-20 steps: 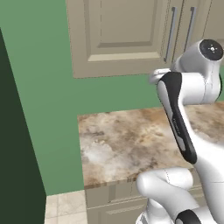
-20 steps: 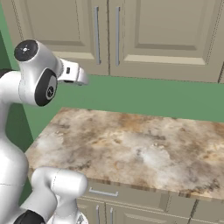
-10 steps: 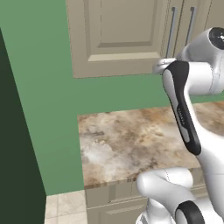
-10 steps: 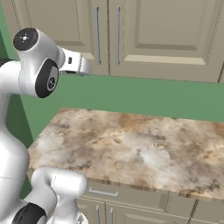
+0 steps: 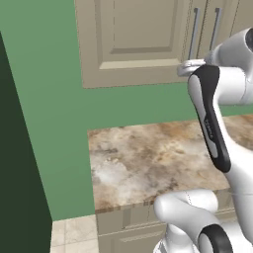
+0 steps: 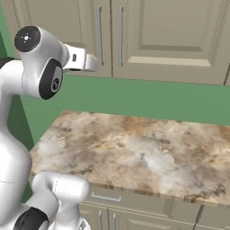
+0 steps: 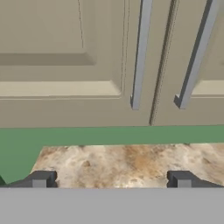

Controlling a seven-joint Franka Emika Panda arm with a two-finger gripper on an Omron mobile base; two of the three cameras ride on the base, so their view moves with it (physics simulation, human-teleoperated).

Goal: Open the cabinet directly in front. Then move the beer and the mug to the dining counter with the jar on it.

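Note:
The beige wall cabinet (image 5: 133, 39) (image 6: 170, 36) (image 7: 57, 57) hangs above the worktop with both raised-panel doors closed. Two long grey bar handles (image 7: 141, 54) (image 6: 99, 35) run down either side of the seam between the doors. My gripper (image 7: 111, 180) is raised in front of the doors, a little below the handles' lower ends and apart from them. Its two dark fingertips (image 7: 40, 179) stand wide open with nothing between them. The hand (image 6: 83, 60) (image 5: 190, 68) points toward the cabinet. The beer, the mug, the dining counter and the jar are out of view.
A short marble worktop (image 5: 163, 158) (image 6: 134, 148) lies bare beneath the cabinet, with beige drawer fronts (image 6: 126, 200) under it. Green wall (image 5: 54, 99) runs behind it. A tall dark panel (image 5: 17, 158) closes the left side.
The arm has lifted and reached forward, bringing the hand closer to the cabinet doors near the handles. The jaws have stayed wide open.

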